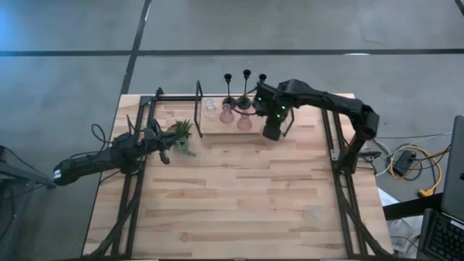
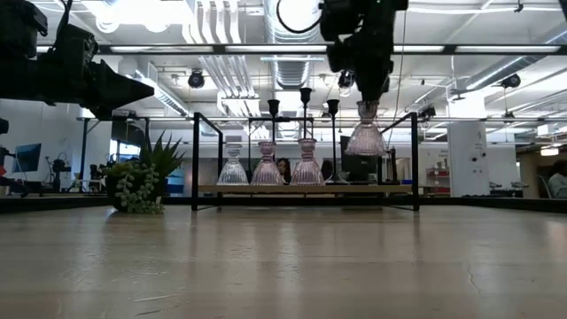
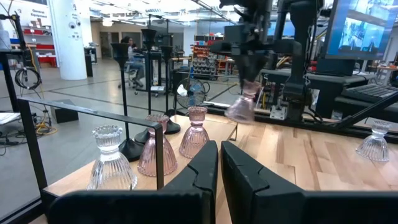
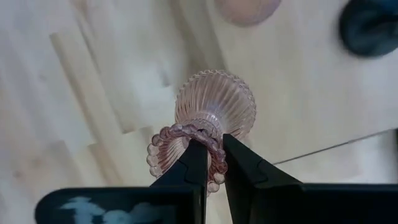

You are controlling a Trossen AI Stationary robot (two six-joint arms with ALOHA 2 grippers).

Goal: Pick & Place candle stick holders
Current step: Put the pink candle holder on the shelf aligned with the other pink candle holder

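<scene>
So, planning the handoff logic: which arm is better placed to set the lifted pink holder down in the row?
Right: its gripper already grips the pink holder above the row; the left gripper waits by the plant.

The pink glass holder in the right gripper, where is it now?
The pink glass holder hangs in the right gripper, lifted above the rack, right of the standing pink ones in the low view.

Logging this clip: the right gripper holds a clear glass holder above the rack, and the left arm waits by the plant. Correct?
Not quite. The holder in the right gripper is pink, not clear, as the right wrist view shows. The rest stands: it hangs above the rack in the low view, and the left gripper waits by the plant.
</scene>
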